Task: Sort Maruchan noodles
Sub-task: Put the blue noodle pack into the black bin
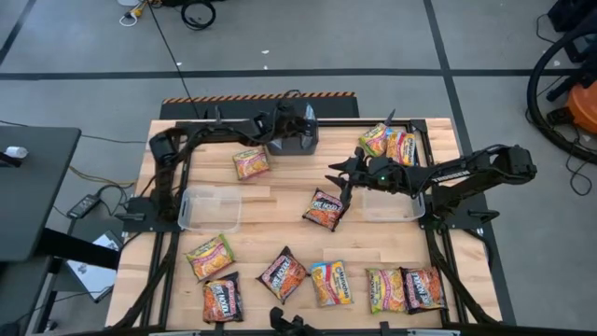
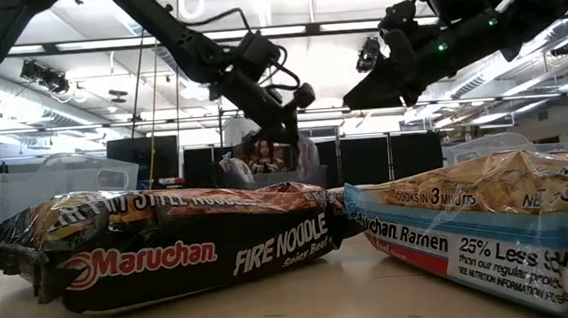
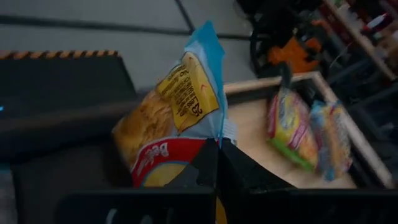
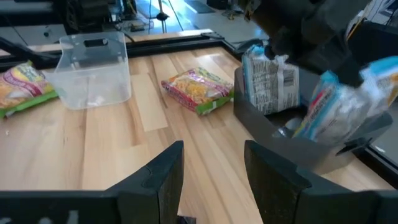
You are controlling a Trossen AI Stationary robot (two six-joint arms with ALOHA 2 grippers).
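Note:
My left gripper (image 1: 297, 121) is over the dark grey bin (image 1: 300, 146) at the table's far edge, shut on a blue-labelled Maruchan packet (image 3: 180, 106). Other packets stand in the bin (image 4: 329, 112). My right gripper (image 1: 343, 182) hovers open at mid-table, above a maroon packet (image 1: 325, 207) that lies flat on the wood. Its fingers (image 4: 161, 174) touch nothing. A green-edged packet (image 1: 250, 163) lies near the bin, two more (image 1: 387, 143) sit at the far right, and several lie in a row along the near edge (image 1: 331, 283). My left gripper (image 3: 217, 155) pinches the blue packet between its two fingers at one end, by the red part of the label (image 3: 186, 158). The packet reaches out past the fingertips, its crimped blue end (image 3: 205, 40) farthest from them. In the right wrist view it hangs down into the bin (image 4: 267, 81).
Two clear plastic tubs stand on the table, one left of centre (image 1: 210, 207) and one under my right arm (image 1: 392, 203). A dark frame rail (image 1: 177, 177) runs around the table. Bare wood lies between the tubs and the near row of packets.

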